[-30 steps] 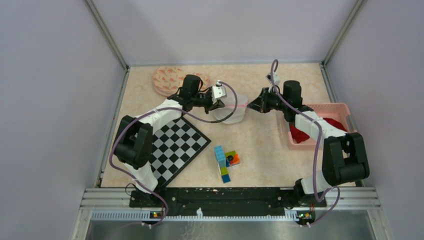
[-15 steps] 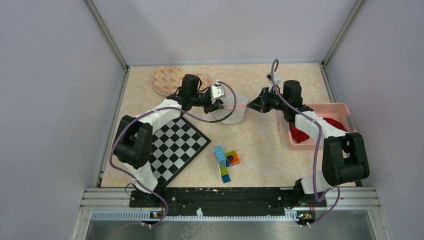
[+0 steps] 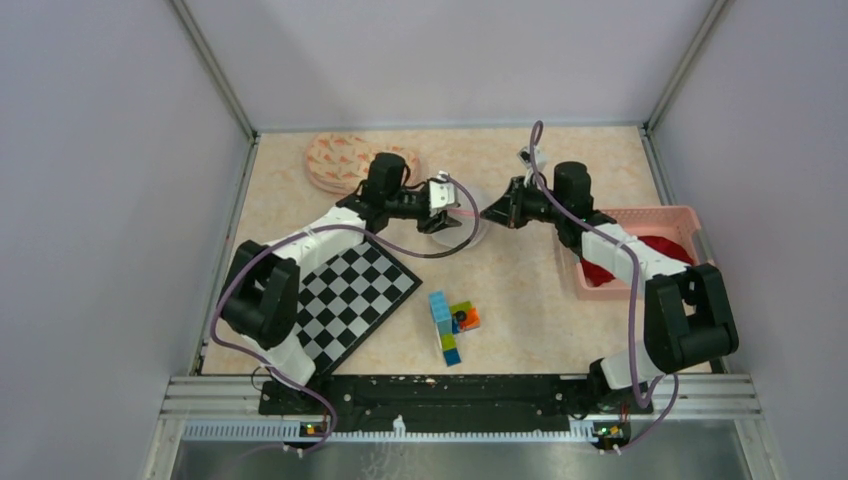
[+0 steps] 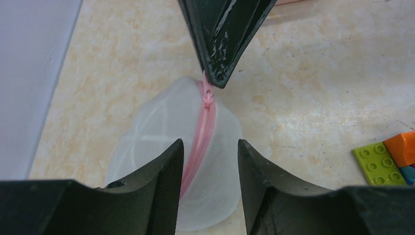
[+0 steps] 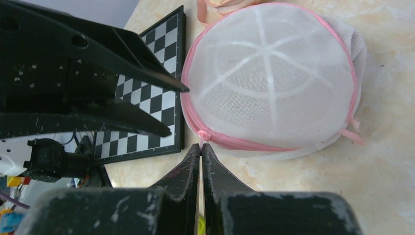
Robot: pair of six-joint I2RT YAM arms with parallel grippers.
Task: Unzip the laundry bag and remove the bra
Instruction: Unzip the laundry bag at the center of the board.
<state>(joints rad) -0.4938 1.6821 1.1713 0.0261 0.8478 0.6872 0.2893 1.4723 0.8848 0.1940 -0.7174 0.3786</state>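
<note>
The laundry bag (image 3: 468, 226) is a round white mesh pouch with a pink zipper (image 4: 199, 128) round its rim, held up over mid-table. My right gripper (image 5: 201, 145) is shut on the pink zipper pull (image 5: 201, 137) at the bag's edge; in the left wrist view its black fingers (image 4: 222, 39) come down from the top onto the pull. My left gripper (image 4: 209, 147) stands open, its fingertips either side of the zipper seam without clamping it. In the top view the left gripper (image 3: 447, 208) and the right gripper (image 3: 487, 213) face each other across the bag. The bra is hidden.
A chessboard (image 3: 352, 290) lies at front left of the bag. Coloured toy bricks (image 3: 452, 322) sit in front of it. A round patterned disc (image 3: 340, 160) is at back left. A pink basket (image 3: 690, 218) with red cloth (image 3: 600, 270) stands at the right.
My left gripper has opened and let go of the bag's rim. My right gripper has moved left with the zipper pull, and the bag now hangs more bunched between the two grippers.
</note>
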